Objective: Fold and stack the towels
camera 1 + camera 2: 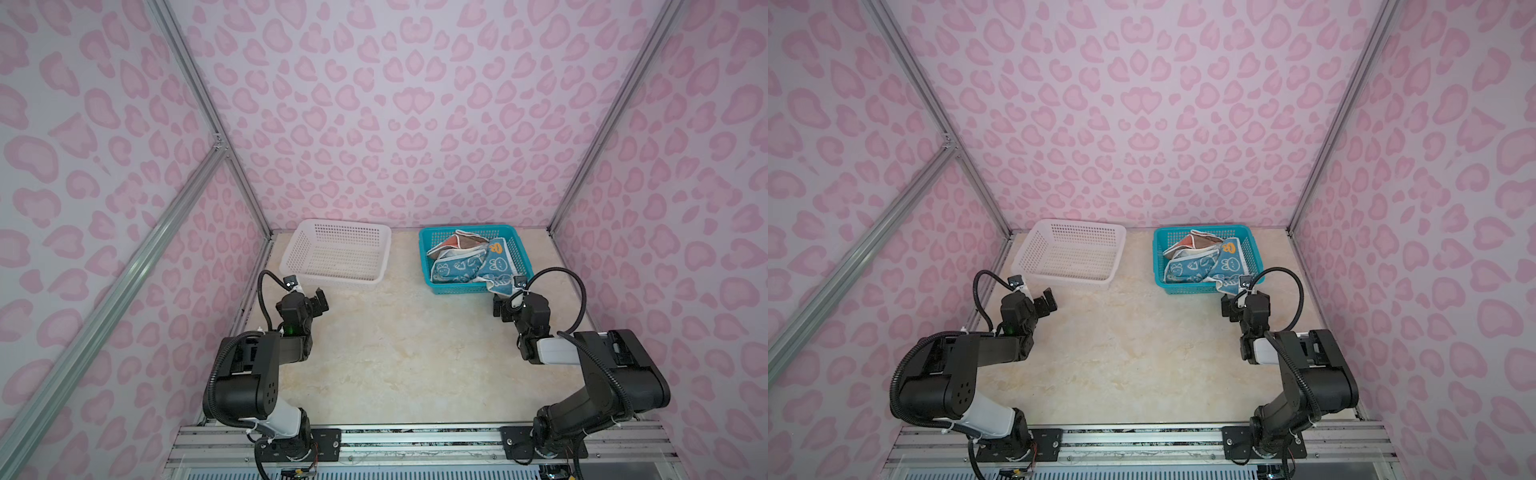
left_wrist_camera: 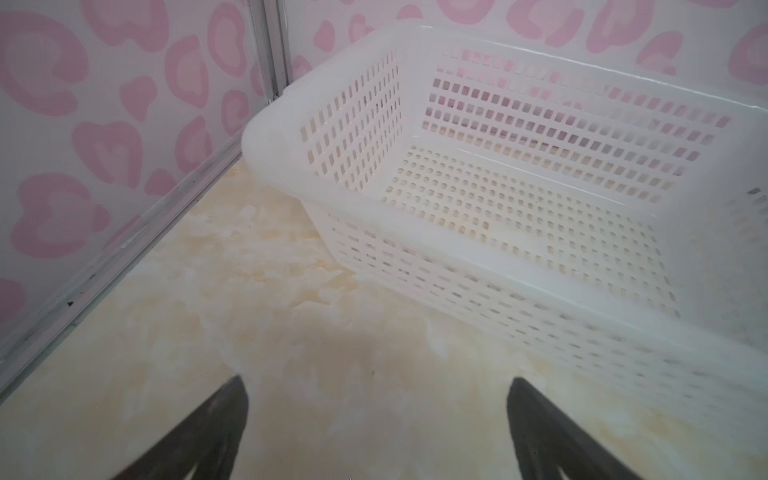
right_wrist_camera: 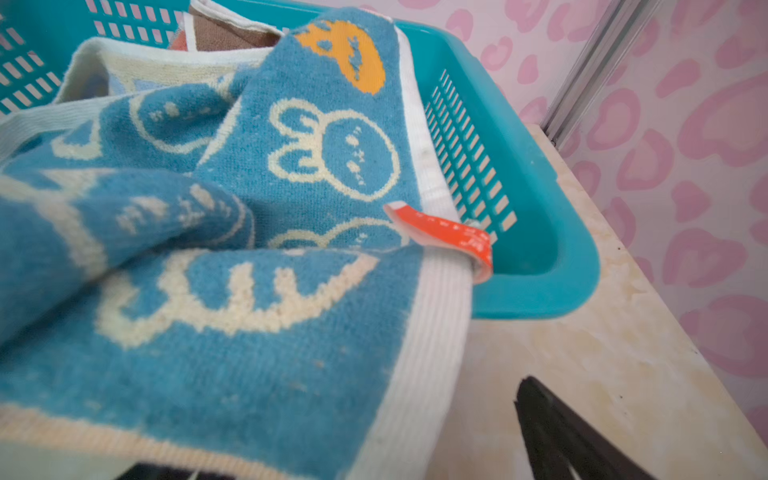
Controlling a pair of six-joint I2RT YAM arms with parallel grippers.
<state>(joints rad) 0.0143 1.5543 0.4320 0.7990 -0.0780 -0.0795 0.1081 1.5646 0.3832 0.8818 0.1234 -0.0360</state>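
Note:
Several towels (image 1: 465, 257) (image 1: 1200, 259) lie crumpled in the teal basket (image 1: 426, 266) at the back right. A blue towel with white rabbits (image 1: 498, 280) (image 3: 257, 316) droops over the basket's near right corner, an orange tag on its hem. An orange-brown towel (image 1: 461, 241) lies behind it. My right gripper (image 1: 503, 301) (image 1: 1231, 305) (image 3: 382, 415) stands open at that corner, the drooping cloth hanging between its jaws and covering one finger. My left gripper (image 1: 318, 301) (image 1: 1046, 303) (image 2: 377, 380) is open over bare table, just before the white basket.
The white basket (image 1: 332, 282) (image 2: 415, 232), with nothing in it, stands at the back left close to the left wall. The teal basket's rim (image 3: 552, 257) sits near the right wall and its metal post. Pink-patterned walls enclose the marbled table (image 1: 407, 353).

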